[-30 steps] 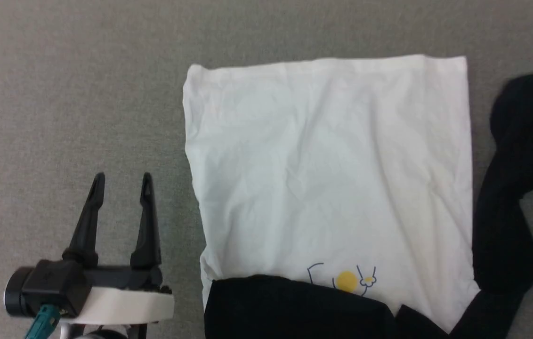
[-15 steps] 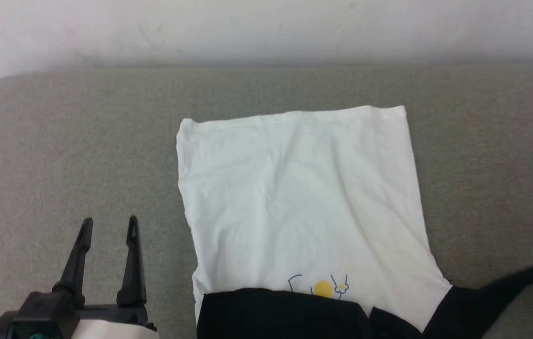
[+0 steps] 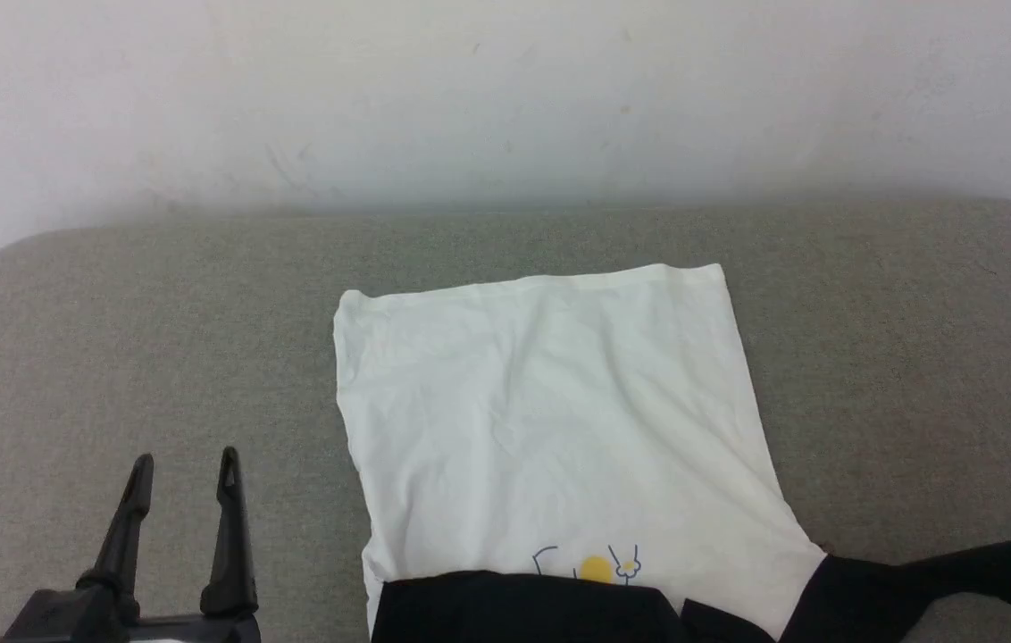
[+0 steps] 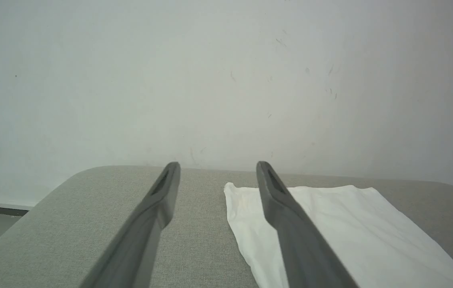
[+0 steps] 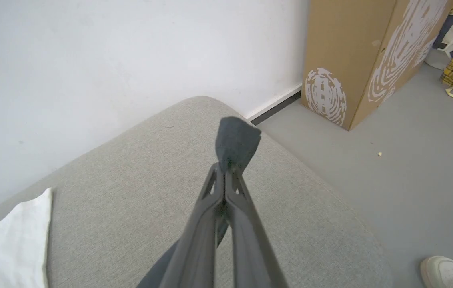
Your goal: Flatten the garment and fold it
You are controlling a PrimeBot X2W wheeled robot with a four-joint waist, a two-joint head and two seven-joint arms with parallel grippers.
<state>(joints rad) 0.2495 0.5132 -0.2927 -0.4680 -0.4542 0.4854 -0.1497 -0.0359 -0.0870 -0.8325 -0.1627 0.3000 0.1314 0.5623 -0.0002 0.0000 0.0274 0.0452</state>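
The garment (image 3: 550,420) lies white-body flat on the grey cushion (image 3: 157,339) — right gripper (image 5: 225,170) clenched on 1 black sleeve (image 3: 961,572); left gripper (image 3: 184,463) spread wide, empty, beside it.

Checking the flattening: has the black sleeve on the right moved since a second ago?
Yes. Against the white body, the sleeve swung from alongside its edge to stretched out sideways.

Black-sleeved white garment (image 3: 559,420) flat on grey cushion (image 3: 157,339), one sleeve (image 3: 943,572) out rightward.

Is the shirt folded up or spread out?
Mostly spread: the garment lies flat, one black sleeve stretched sideways, pinched in the shut right end effector.
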